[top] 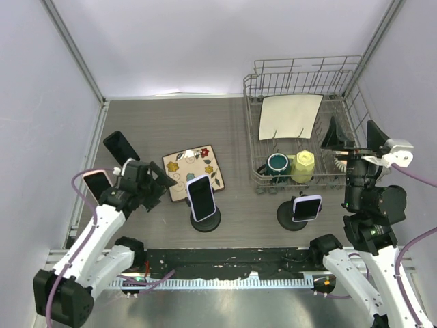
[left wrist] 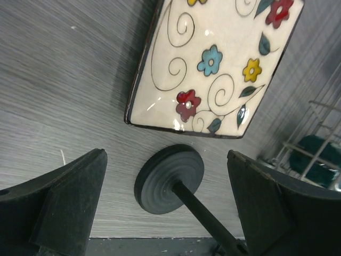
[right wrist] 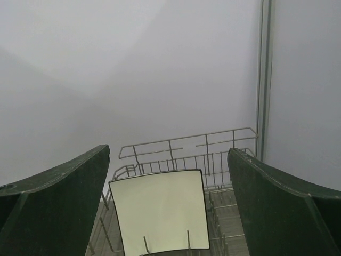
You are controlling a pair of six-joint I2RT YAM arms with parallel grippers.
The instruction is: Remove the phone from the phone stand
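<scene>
Floral plate (top: 194, 166) lying flat, wire rack (top: 300, 76) — white plate (top: 290, 116), green mug (top: 278, 164), yellow cup (top: 304, 164)

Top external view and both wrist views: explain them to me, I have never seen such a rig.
Two robot arms are bolted at the near edge of the table. The top view looks down from above; each wrist view rides on an arm, its own dark fingers at the sides. The left gripper is open beside a phone on a phone stand, with a flowered plate next to it. The right gripper is open, facing a dish rack holding a white plate. A second phone sits on another stand. Nothing is held.
</scene>
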